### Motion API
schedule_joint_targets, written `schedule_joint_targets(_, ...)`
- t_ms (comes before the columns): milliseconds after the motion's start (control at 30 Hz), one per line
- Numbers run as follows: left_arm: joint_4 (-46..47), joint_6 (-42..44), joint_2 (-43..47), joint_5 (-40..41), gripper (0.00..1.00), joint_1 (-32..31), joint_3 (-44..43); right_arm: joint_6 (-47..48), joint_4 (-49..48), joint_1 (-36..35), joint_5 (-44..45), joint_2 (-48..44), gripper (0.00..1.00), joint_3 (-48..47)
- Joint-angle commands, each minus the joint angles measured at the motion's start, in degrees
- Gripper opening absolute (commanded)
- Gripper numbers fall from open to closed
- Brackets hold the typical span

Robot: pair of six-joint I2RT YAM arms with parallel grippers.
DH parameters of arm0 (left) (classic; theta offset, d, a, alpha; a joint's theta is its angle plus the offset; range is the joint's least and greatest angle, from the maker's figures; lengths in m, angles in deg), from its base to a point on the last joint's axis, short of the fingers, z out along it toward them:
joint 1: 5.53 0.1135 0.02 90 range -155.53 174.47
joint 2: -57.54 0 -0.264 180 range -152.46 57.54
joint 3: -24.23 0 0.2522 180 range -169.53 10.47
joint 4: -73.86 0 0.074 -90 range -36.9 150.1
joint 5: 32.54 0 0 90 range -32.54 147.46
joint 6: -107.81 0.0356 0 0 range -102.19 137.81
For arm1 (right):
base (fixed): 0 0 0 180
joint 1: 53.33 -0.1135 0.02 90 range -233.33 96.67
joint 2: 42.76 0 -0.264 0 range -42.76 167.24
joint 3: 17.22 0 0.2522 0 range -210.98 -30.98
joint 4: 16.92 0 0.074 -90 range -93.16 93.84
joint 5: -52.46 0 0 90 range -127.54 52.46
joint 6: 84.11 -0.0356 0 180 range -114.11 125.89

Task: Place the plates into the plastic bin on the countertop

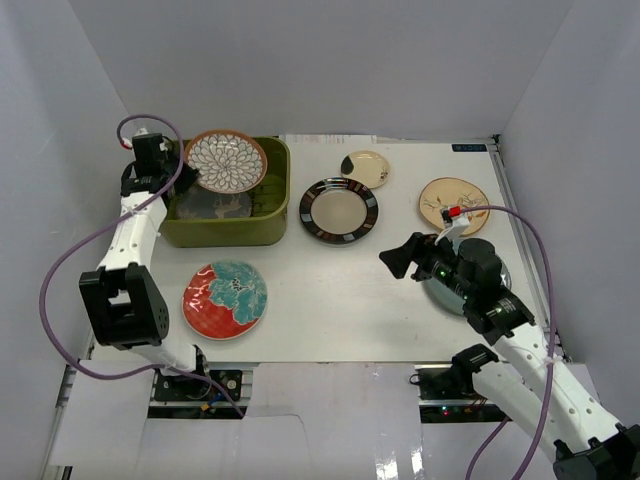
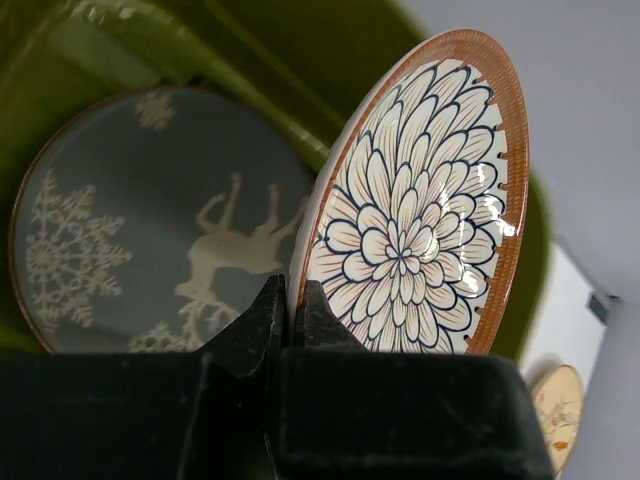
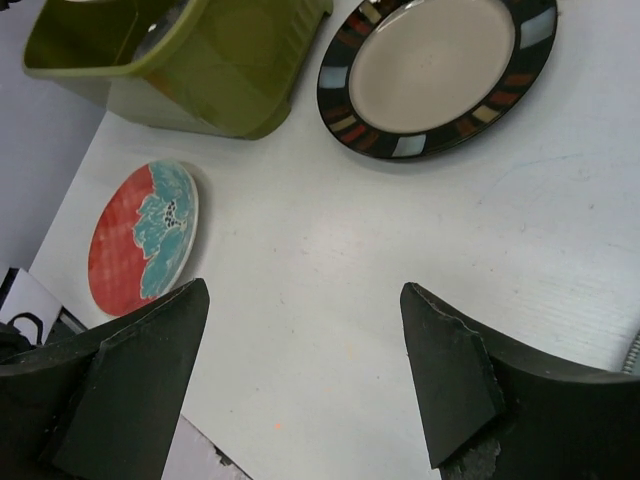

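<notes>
"Plates like these, how will they handle?" Ana asks.

"Glazed ceramic, I'd judge: stiff, weighty for their size, slick, and apt to chip if dropped. Lying flat, only the raised rim offers a hold, so pinch there."

"Start at the left, then."

"The left gripper (image 2: 292, 305) is clamped on the rim of the flower plate (image 2: 410, 230), holding it over the far part of the bin (image 1: 225, 232), which stands at the far left of the table (image 1: 340, 300). Under it the grey plate (image 2: 150, 230) lies flat on the bin's floor. Near the bin's front wall, the red-and-teal plate (image 1: 225, 298) sits on the table."

"And rightward?"

"The black-rimmed plate (image 1: 339, 210) is just right of the bin, the small cream plate (image 1: 366, 168) beyond it, the bird plate (image 1: 453, 204) at far right. Nearer than that, a pale blue plate (image 1: 443, 296) lies mostly hidden under the right arm (image 1: 500, 310). The right gripper (image 3: 300, 290) hovers above bare table, jaws wide apart, gripping nothing."

"The count?"

"Seven plates: one in the bin, one held, five on the table. One bin, two grippers."
</notes>
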Motion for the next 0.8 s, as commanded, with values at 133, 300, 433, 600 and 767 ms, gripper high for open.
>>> schedule_joint_targets(133, 5.0, -0.9, -3.5, -6.9, 0.00, 0.7, -2.4, -2.7, -10.1, -3.3, -4.8, 3.9, 0.83, 4.5)
schedule_joint_targets(300, 4.5, 0.2, -5.6, -5.1, 0.00, 0.7, -0.9, -3.5, -14.5, -11.0, -0.3, 9.3, 0.84, 4.5)
schedule_joint_targets(433, 3.9, 3.0, -6.7, -1.9, 0.06, 0.7, 1.2, -5.4, -19.4, -17.8, 4.6, 15.3, 0.85, 4.1)
schedule_joint_targets(600, 2.9, 5.8, -8.3, 2.0, 0.31, 0.7, 2.4, -7.8, -25.4, -22.1, 6.7, 24.0, 0.86, 2.6)
schedule_joint_targets(767, 2.8, 7.3, -8.3, 2.9, 0.64, 0.7, 2.7, -9.8, -31.4, -25.9, 9.5, 34.3, 0.86, -1.0)
